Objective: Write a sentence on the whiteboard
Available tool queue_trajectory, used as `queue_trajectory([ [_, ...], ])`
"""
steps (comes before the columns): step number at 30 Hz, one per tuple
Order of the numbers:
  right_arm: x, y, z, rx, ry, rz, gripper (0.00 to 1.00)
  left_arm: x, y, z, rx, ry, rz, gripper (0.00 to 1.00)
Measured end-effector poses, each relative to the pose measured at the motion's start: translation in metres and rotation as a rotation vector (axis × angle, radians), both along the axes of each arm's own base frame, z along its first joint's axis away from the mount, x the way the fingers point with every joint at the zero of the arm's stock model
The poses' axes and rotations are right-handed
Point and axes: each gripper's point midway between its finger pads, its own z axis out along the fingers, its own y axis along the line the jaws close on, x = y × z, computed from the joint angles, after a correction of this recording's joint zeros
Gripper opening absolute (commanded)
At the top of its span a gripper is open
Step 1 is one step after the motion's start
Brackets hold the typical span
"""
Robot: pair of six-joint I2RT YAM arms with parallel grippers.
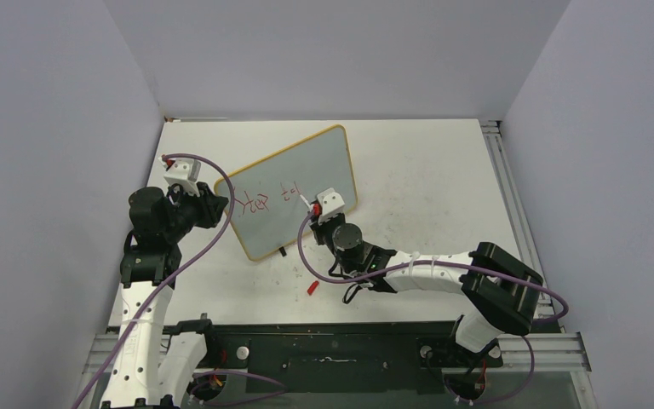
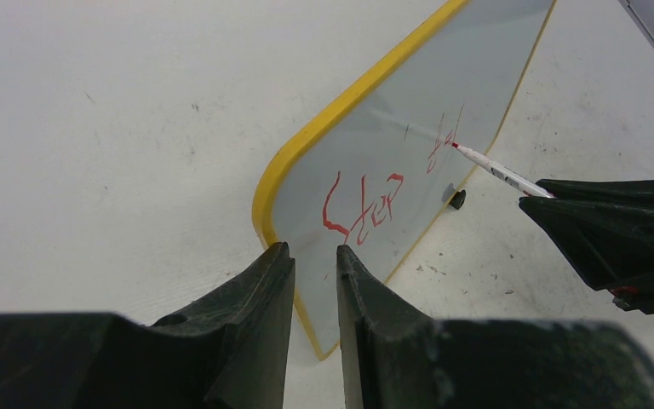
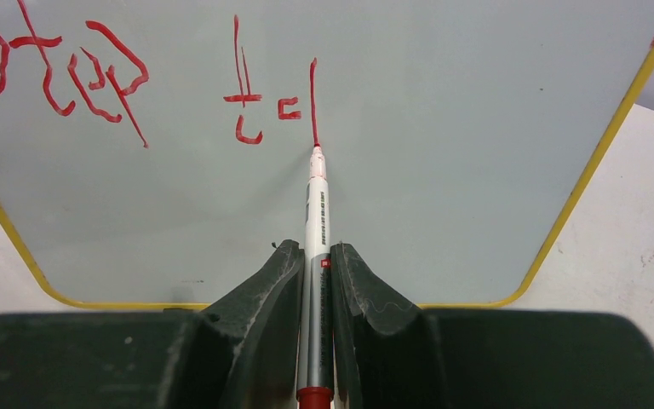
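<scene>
Plain white walls closed in a scuffed white tabletop [image 1: 443, 170], where a pale grey whiteboard [image 1: 306, 162] with rounded corners and a thin yellow frame stood at a slant in the centre of the overhead view. Red handwritten script, the sentence [image 1: 274, 198], read "Step" and then "to" with one further upright stroke, so the writing was judged to be early in its second word. The right fingers [image 3: 283, 281] were pinched tight on a slim white-and-silver marker [image 3: 316, 200]. Its red tip touched the board at the foot of that stroke, in the upper middle of the right wrist view. The left fingers [image 2: 255, 298], only narrowly apart, hung empty near the board's yellow left edge. Next, the tip would need lifting and resetting just right of the stroke, with light, even pressure.
</scene>
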Motion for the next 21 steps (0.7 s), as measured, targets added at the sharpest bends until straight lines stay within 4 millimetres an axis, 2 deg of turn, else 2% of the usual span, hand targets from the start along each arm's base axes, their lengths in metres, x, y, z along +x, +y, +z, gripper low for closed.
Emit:
queue_trajectory([
  [4, 0.001, 0.000, 0.002, -0.007, -0.007, 0.001, 0.05, 0.000, 0.000, 0.000, 0.000, 0.000, 0.000, 0.23],
  [13, 0.006, 0.006, 0.021, 0.001, -0.046, 0.003, 0.05, 0.000, 0.000, 0.000, 0.000, 0.000, 0.000, 0.23],
  [21, 0.011, 0.003, 0.022, -0.003, -0.050, -0.009, 0.05, 0.000, 0.000, 0.000, 0.000, 0.000, 0.000, 0.23],
])
